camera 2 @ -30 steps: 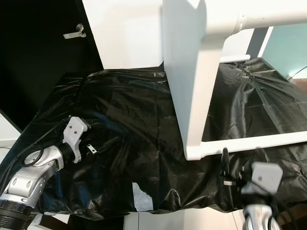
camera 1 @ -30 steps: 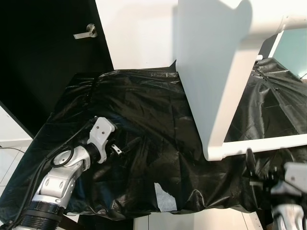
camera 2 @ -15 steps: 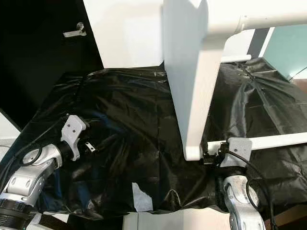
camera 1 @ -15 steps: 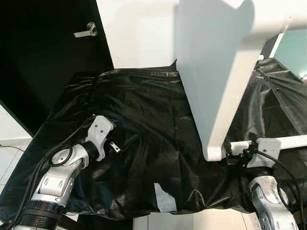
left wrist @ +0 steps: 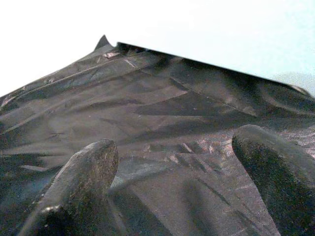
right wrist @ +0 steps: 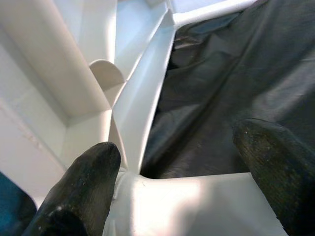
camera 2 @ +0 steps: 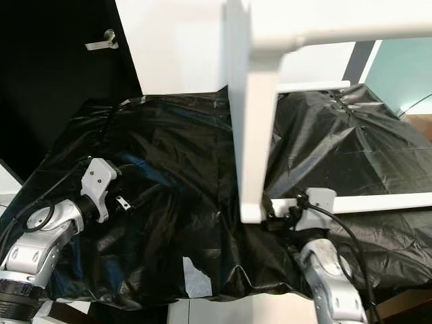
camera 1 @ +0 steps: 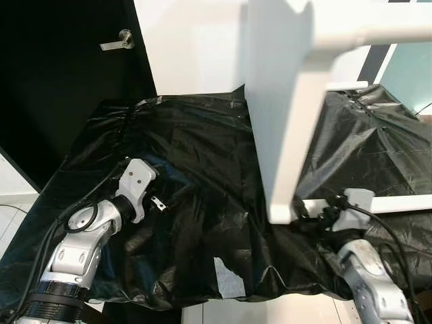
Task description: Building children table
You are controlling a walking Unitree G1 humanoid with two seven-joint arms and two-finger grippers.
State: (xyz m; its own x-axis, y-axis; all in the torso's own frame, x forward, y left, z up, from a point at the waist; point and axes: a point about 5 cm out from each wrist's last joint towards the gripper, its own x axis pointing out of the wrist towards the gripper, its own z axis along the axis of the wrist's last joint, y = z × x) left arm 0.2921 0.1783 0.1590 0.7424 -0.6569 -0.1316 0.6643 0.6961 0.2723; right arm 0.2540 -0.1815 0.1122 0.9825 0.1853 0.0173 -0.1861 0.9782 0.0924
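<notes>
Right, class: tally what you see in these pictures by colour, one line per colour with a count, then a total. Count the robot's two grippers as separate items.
White: 1, the white plastic children's table frame
Black: 4, the crinkled black plastic sheet, the black door, the left gripper, the right gripper
Silver: 1, the metal door handle
Total: 6

Indoor room, probably a home. Dark door with metal lever handle (camera 1: 116, 42) set in a plain white wall (camera 1: 196, 47). Pale tiled floor (camera 1: 13, 212) at the edges, around a table covered by a crinkled black plastic sheet (camera 1: 196, 175). White plastic children's furniture frame (camera 1: 290, 101) stands on it.
</notes>
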